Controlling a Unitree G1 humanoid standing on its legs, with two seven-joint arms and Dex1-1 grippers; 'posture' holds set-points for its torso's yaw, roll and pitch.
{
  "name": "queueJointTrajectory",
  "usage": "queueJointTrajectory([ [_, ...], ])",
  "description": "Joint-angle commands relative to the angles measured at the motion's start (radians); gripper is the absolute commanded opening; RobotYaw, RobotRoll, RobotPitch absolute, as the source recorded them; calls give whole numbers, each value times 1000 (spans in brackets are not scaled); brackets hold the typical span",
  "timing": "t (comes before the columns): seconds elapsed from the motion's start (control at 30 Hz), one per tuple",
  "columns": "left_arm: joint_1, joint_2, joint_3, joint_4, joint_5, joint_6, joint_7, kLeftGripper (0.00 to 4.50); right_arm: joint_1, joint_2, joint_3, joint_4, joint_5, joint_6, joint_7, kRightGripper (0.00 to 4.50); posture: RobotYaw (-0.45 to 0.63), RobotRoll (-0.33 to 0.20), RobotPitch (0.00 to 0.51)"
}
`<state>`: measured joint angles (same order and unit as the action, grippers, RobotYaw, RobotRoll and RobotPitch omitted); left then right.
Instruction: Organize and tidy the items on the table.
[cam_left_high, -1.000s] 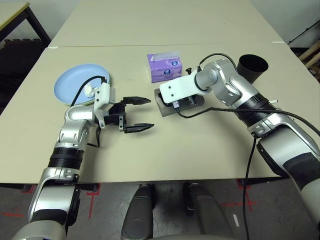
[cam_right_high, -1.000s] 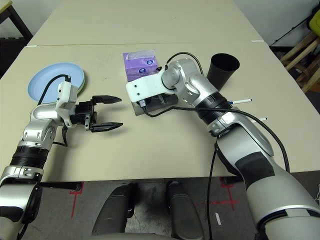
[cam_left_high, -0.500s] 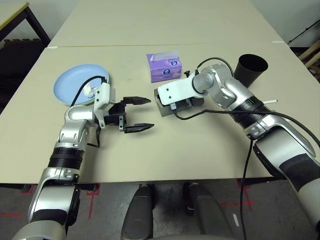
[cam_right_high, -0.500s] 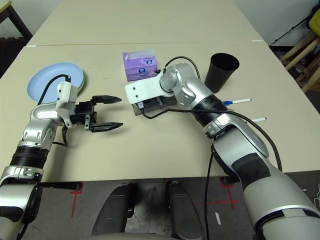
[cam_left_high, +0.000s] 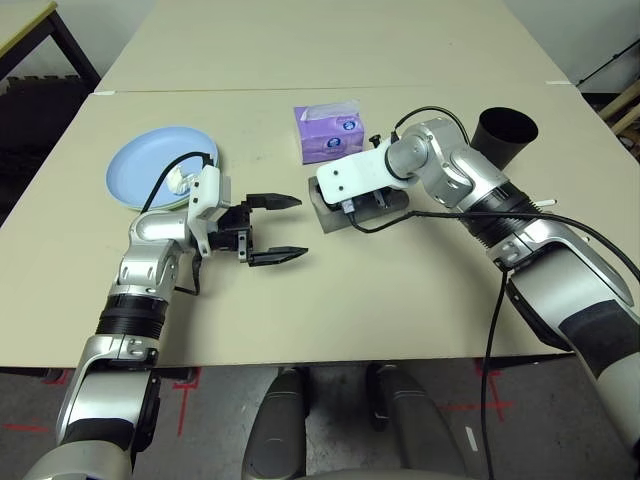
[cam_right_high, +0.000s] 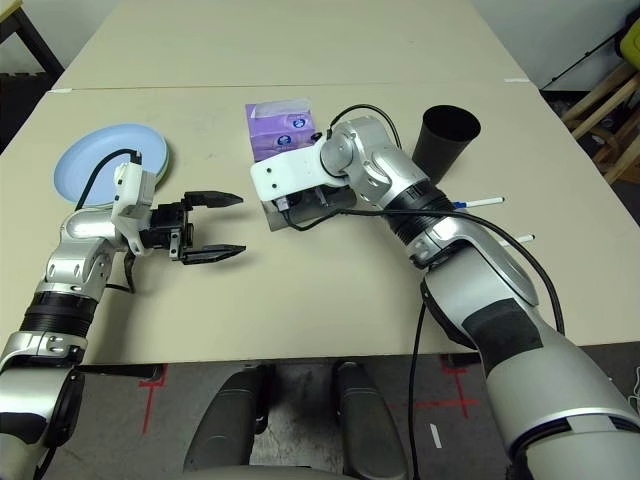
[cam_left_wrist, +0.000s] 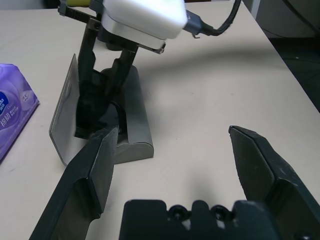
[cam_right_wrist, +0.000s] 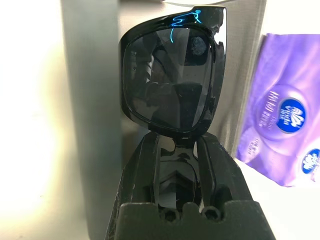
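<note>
The glossy black sunglasses (cam_right_wrist: 172, 82) are clamped in the right pincer (cam_right_wrist: 176, 145), angled down into the open grey oblong glasses case (cam_left_wrist: 131, 107), with the purple tissue box (cam_left_high: 329, 134) just beyond. The left pincer (cam_left_high: 276, 229) hovers nearby over the light beige surface (cam_left_high: 400, 290), level, pointing at the case, fingers spread and holding nothing.
</note>
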<state>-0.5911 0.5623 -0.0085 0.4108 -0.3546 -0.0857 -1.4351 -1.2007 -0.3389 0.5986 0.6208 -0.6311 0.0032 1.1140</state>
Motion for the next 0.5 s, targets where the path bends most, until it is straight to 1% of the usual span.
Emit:
queueJointTrajectory([
  [0.03,9,9,-3,-2,2,-7,-7,4500,21,-4,15,-32,6,-6,32,1128,143,0,210],
  [0.27,13,7,-4,-8,2,-6,-3,4500,23,2,14,-44,10,30,74,1128,143,0,210],
  [0.5,9,2,-7,-8,5,-13,1,4500,-9,28,12,18,19,61,93,1128,151,0,207],
])
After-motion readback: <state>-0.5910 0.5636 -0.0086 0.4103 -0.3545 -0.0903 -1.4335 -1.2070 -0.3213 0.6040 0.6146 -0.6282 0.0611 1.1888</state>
